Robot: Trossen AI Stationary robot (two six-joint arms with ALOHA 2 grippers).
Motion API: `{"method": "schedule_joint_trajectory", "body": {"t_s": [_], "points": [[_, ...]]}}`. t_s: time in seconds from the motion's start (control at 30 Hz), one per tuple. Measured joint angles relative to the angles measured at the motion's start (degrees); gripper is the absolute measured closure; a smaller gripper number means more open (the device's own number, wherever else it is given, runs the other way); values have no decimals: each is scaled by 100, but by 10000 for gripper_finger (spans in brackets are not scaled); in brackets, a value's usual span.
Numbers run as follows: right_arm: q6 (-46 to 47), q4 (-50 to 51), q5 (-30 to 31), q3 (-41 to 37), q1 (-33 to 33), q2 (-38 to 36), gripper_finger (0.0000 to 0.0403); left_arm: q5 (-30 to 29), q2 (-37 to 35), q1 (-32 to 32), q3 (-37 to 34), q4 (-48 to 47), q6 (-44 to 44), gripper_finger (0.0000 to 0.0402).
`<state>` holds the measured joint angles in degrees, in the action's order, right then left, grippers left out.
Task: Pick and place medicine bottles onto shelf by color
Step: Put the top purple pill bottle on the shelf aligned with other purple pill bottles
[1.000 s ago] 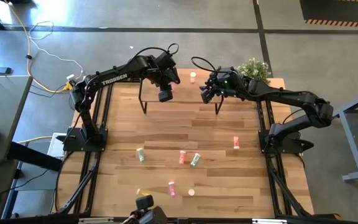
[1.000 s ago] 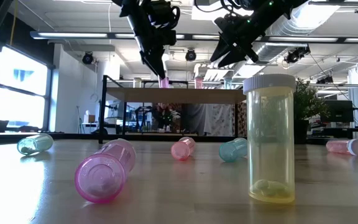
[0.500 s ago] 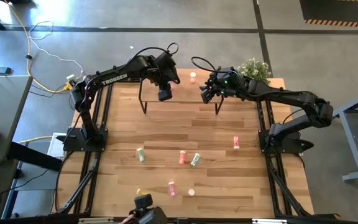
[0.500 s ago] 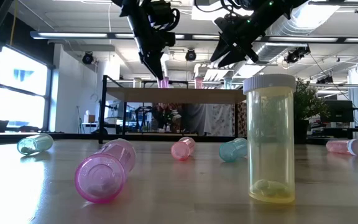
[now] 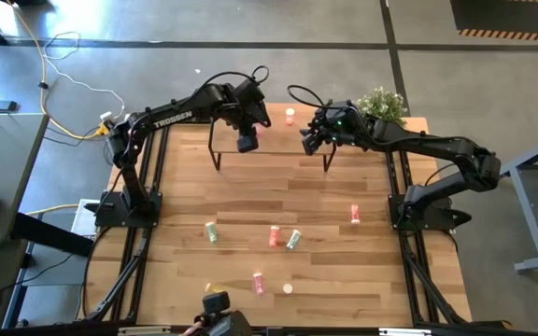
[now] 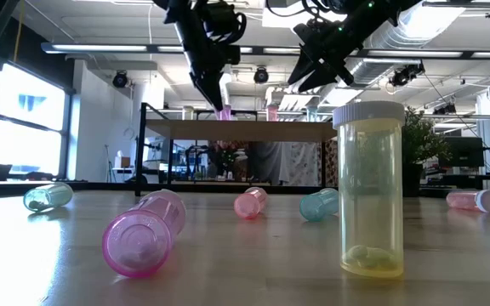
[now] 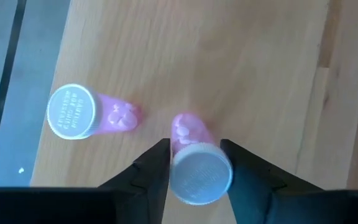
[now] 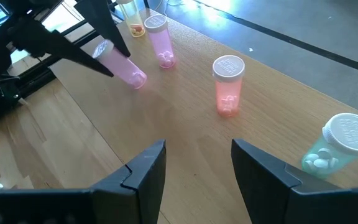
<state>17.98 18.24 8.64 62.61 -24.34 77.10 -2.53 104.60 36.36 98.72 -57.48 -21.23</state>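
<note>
The shelf (image 5: 278, 147) stands at the far side of the table. My left gripper (image 7: 194, 144) hangs over the shelf's left part, shut on a pink medicine bottle (image 8: 120, 66) with a white cap. Next to it a second pink bottle (image 7: 86, 115) stands on the board. A red-orange bottle (image 8: 227, 86) and a pale green bottle (image 8: 340, 144) stand on their bases farther right on the board. My right gripper (image 8: 197, 144) hovers open above the shelf's right part with nothing between its fingers. My left gripper pinches the pink bottle between its two fingers at the white-capped upper end (image 7: 201, 175). The fingers come from above, slanting down. The bottle is tilted, its lower end (image 8: 139, 79) down at the shelf board; whether it rests there I cannot tell.
Several bottles lie loose on the tabletop nearer the front: a pale green one (image 5: 211, 231), a red-orange one (image 5: 274, 236), another green one (image 5: 293, 240), a pink one (image 5: 354, 215) and a pink one (image 5: 259, 283). A yellow bottle (image 6: 369, 191) stands upright near the front edge. A potted plant (image 5: 381, 103) sits at the far right.
</note>
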Motion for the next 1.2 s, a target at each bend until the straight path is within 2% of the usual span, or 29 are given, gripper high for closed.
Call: {"method": "schedule_joint_trajectory", "body": {"t_s": [0.2, 0.33, 0.47, 0.7, 0.83, 1.2], "points": [[0, 0, 0, 0, 0, 0, 229, -6, 0, -1, 0, 3, 0, 310], [0, 0, 0, 0, 0, 0, 229, -8, -2, -4, 3, -44, -22, 299], [0, 2, 0, 0, 0, 0, 229, -20, -4, -2, 262, -507, -260, 289], [0, 2, 0, 0, 0, 0, 229, -4, -20, -31, 737, -760, -458, 304], [-1, 25, 0, 0, 0, 0, 229, 233, -3, -52, 741, -862, -600, 302], [-2, 107, -2, 0, 0, 0, 229, 184, 253, -92, 739, -994, -660, 301]]}}
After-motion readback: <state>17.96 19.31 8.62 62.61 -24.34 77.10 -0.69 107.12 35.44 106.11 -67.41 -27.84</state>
